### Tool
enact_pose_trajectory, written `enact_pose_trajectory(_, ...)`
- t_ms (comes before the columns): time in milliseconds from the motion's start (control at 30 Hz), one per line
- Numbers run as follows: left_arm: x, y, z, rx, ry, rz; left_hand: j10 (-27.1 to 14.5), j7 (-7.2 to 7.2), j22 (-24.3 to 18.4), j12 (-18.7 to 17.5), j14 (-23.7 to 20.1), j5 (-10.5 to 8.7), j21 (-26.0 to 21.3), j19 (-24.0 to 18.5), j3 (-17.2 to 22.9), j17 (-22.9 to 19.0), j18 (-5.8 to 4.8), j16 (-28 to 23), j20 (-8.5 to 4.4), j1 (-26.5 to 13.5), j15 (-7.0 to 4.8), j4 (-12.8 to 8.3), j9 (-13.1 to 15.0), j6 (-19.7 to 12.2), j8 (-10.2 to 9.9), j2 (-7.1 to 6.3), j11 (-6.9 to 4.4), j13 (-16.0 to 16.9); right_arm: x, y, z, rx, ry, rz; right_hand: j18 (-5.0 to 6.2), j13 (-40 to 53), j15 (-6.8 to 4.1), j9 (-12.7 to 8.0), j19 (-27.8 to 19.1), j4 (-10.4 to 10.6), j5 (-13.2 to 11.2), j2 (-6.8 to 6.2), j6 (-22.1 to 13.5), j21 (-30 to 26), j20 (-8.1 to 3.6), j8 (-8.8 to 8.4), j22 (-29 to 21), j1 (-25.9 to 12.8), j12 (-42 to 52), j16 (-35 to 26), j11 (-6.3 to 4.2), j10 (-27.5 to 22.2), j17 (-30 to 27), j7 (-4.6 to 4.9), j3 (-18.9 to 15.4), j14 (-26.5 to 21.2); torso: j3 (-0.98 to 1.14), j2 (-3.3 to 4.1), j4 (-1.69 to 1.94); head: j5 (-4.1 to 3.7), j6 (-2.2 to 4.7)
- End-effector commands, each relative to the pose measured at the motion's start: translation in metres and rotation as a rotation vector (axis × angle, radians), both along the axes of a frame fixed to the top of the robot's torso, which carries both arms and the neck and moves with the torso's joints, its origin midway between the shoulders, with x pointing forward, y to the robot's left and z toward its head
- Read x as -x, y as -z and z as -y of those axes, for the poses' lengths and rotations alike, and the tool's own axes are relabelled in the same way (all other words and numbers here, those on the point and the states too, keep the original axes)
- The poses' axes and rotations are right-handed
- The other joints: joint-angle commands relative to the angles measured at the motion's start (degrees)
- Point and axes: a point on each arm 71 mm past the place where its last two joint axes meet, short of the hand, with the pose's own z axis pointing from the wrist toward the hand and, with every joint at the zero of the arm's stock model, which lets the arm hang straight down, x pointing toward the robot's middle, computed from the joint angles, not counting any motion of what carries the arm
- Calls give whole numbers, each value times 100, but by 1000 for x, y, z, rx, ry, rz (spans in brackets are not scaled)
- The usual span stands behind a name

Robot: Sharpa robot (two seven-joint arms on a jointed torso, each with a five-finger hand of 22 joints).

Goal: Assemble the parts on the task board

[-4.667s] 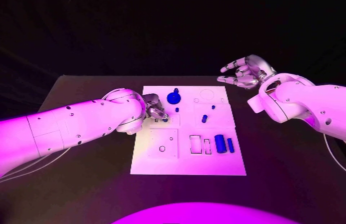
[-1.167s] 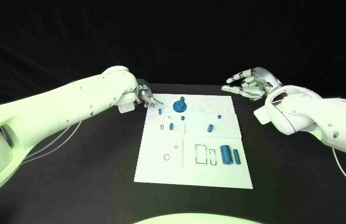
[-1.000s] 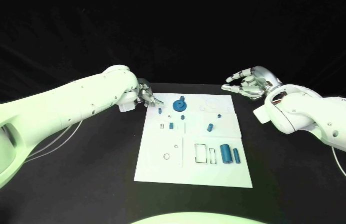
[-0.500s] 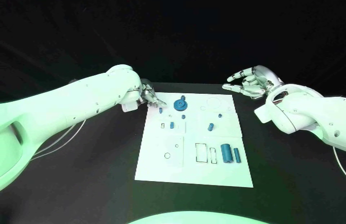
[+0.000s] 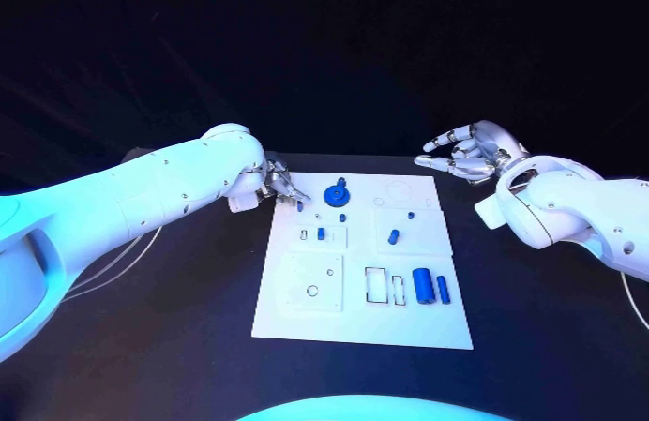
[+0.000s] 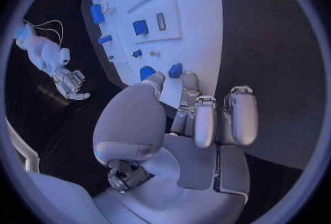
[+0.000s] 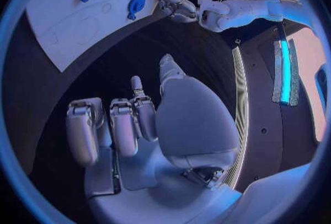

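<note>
The white task board [image 5: 314, 313] lies in the middle of the table. My left hand [image 5: 280, 185] sits at its far left corner with fingers curled in and nothing plainly between them; the left wrist view shows that hand [image 6: 190, 119] just short of a small blue peg [image 6: 175, 69] standing in the board. A blue gear-like disc [image 5: 337, 194] lies right beside it. My right hand [image 5: 467, 154] hovers off the far right corner, fingers apart and holding nothing. Two blue cylinders [image 5: 430, 286] lie near the board's right edge.
Several small blue pegs [image 5: 392, 237] stand about the board's far half. Outlined slots [image 5: 377, 287] and a small round hole [image 5: 312, 291] mark its near half. Black tabletop [image 5: 162, 346] surrounds the board on all sides.
Since the oldest frame my left hand has drawn back from the board's left middle to its far left corner. Over the last second both hands have hardly moved.
</note>
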Motion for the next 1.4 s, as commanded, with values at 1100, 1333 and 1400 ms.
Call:
enact_pose_trajectory(1100, 1, 1, -1, 106, -29, -12, 88, -23, 370, -98, 527, -53, 33, 68, 2489, 1306, 86, 72, -43, 1365, -54, -573, 173, -85, 349, -167, -72, -276, -1, 1, -2, 5, -26, -5, 13, 806, -28, -6, 506, -21, 6, 89, -29, -18, -53, 49, 1387, 48, -3, -23, -11, -11, 1194, -4, 7, 521, 6, -11, 1, 29, -61)
enact_pose_trajectory(1333, 8, -2, -8, 202, -69, -29, 285, -34, 431, 41, 539, -9, 66, 116, 3251, 1327, 75, 88, -58, 965, -82, -960, 284, -45, 517, -400, -93, -175, -1, 1, 0, 8, -27, -10, 12, 811, -29, -7, 508, -21, 5, 104, -28, -13, -54, 54, 1390, 57, 3, -22, -12, -6, 1197, -5, 12, 522, 12, -33, 18, -9, -100)
enact_pose_trajectory(1400, 11, -3, -10, 223, -73, -35, 316, -41, 446, 66, 544, 4, 75, 128, 3329, 1338, 71, 94, -63, 901, -89, -1008, 292, -31, 534, -418, -96, -152, 0, 1, 0, 9, -27, -10, 12, 811, -29, -7, 508, -21, 5, 104, -28, -13, -54, 54, 1390, 57, 3, -22, -12, -6, 1197, -5, 12, 522, 11, -34, 19, -21, -100)
